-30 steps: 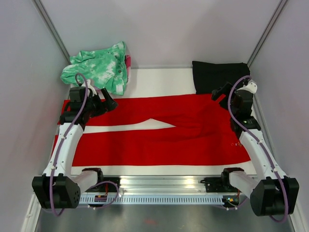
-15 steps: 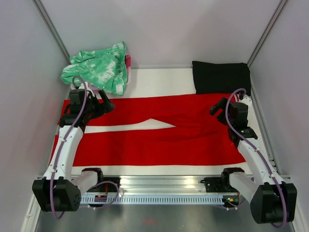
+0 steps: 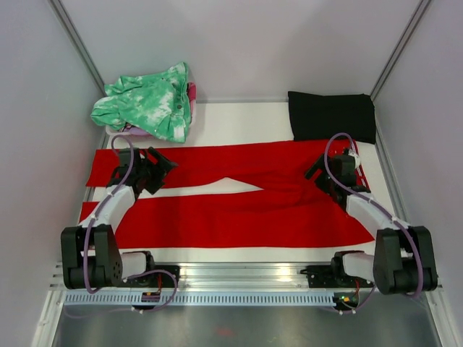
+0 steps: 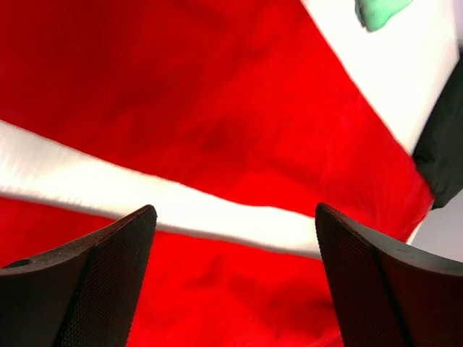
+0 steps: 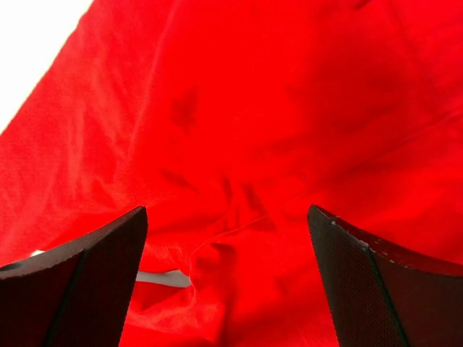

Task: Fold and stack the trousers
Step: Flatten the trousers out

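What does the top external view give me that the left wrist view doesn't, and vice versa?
Only top external: the full outline of the bright red fabric trousers laid flat, and the right end effector over their waist end. Only left wrist: the textured black fingers of the left end effector, spread open. Both: red fabric, the white table strip between the legs, and some of the green-and-white mottled garment.

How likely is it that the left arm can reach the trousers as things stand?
Probably yes. Its open end effector hangs over the trousers, and nothing lies between them.
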`<state>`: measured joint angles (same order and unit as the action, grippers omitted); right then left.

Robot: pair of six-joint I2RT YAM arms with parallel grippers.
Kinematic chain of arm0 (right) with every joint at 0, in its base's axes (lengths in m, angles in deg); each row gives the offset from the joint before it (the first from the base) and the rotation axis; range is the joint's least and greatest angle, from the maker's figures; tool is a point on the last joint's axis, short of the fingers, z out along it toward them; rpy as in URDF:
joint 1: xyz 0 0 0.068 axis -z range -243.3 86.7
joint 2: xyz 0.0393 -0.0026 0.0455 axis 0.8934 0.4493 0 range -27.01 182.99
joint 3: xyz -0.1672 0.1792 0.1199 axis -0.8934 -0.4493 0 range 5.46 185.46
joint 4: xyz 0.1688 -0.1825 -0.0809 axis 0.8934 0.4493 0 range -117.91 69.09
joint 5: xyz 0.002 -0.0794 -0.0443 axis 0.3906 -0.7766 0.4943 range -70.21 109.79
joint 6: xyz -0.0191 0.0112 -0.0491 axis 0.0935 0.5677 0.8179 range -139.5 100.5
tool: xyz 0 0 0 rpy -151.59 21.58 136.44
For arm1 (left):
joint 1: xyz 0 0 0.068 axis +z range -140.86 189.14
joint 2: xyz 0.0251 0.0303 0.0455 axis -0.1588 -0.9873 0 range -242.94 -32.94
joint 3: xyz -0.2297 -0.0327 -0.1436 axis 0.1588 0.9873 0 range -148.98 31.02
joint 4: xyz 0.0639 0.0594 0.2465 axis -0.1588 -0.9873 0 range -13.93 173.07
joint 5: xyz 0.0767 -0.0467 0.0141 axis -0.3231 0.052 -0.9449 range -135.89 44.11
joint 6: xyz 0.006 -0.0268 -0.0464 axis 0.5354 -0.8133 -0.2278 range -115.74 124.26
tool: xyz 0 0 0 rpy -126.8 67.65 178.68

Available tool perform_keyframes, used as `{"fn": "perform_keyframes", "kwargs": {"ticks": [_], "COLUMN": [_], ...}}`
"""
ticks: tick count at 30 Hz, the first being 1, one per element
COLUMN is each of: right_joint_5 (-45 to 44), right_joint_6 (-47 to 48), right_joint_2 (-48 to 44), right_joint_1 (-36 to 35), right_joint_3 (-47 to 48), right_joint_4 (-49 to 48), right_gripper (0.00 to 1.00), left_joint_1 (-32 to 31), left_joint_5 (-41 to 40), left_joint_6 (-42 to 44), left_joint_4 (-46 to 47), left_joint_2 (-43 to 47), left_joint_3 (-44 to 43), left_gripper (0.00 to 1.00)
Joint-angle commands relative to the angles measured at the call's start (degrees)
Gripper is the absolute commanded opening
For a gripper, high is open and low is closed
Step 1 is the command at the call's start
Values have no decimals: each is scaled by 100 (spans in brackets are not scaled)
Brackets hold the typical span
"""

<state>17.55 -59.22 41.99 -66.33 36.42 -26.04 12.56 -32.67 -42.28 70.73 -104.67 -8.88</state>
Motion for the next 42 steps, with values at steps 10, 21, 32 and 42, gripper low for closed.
{"fn": "perform_keyframes", "kwargs": {"ticks": [10, 21, 32, 42], "right_joint_5": [-558, -540, -409, -313], "right_joint_6": [563, 229, 34, 237], "right_joint_2": [959, 1231, 809, 475], "right_joint_1": [-1156, -1262, -1262, -1262], "right_joint_3": [930, 254, -275, -319], "right_joint_4": [763, 613, 569, 648], "right_gripper": [97, 93, 86, 85], "left_joint_1": [-507, -2310, -3295, -3304], "left_joint_5": [-369, -1531, -2235, -2674], "left_joint_6": [337, 332, -1972, -2667], "left_joint_4": [778, 118, 1857, 2350], "left_joint_2": [-501, -623, -1825, -2742], "left_joint_3": [-280, -439, -140, -343], "left_gripper": [81, 73, 62, 56]}}
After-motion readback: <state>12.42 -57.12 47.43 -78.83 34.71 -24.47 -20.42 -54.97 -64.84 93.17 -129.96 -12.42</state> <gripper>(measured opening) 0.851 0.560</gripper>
